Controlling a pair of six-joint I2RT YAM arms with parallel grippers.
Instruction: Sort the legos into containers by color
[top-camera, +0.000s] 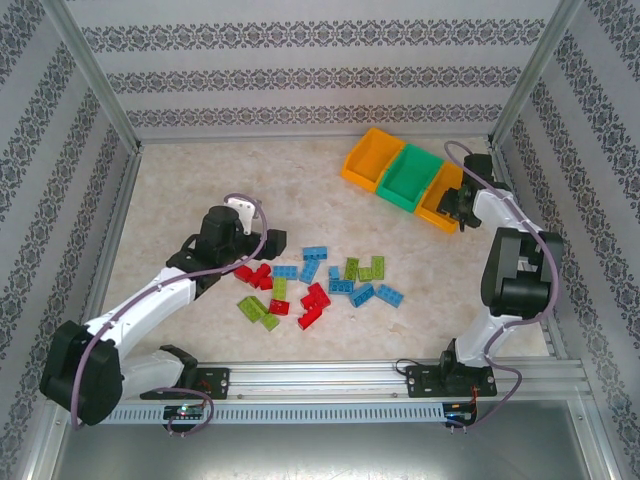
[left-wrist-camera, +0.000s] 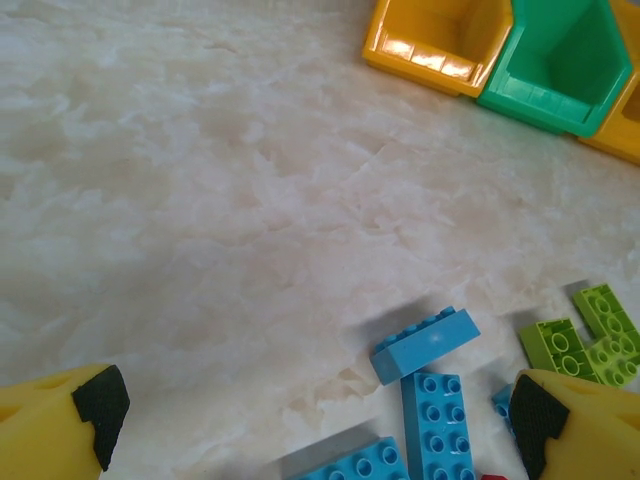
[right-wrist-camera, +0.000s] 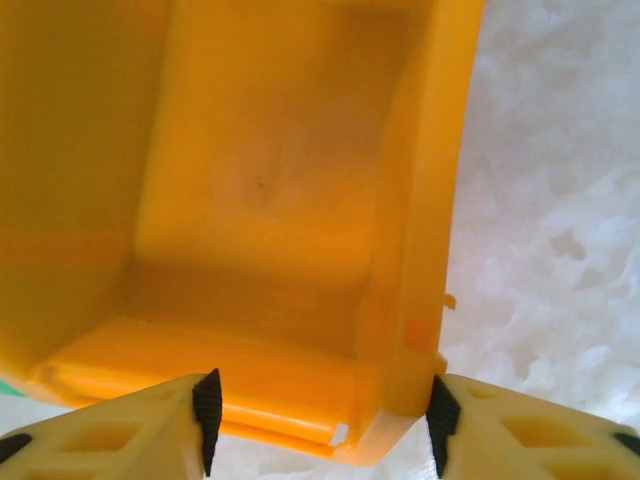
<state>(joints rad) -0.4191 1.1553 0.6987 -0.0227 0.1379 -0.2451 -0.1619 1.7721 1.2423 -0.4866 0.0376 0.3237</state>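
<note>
The legos lie scattered mid-table: red ones (top-camera: 255, 275), light blue ones (top-camera: 315, 255) and lime green ones (top-camera: 258, 310). My left gripper (top-camera: 275, 240) hangs open just above the pile's left end. Between its fingertips (left-wrist-camera: 312, 420) lie light blue bricks (left-wrist-camera: 425, 345), with green bricks (left-wrist-camera: 585, 335) beside the right finger. The containers stand at the back right: an orange bin (top-camera: 352, 165), a green bin (top-camera: 395, 195) and a second orange bin (top-camera: 437, 195). My right gripper (top-camera: 460, 205) hovers over that last bin's near end. It is open (right-wrist-camera: 323, 415), astride the bin's front corner (right-wrist-camera: 400, 340), holding nothing. The bin's visible inside is bare.
Patterned walls and metal posts (top-camera: 95, 90) enclose the marble table (top-camera: 200, 180). A metal rail (top-camera: 330, 380) runs along the near edge by both arm bases. The right arm's elbow (top-camera: 515, 270) stands tall at the right wall. Open table lies left of the bins.
</note>
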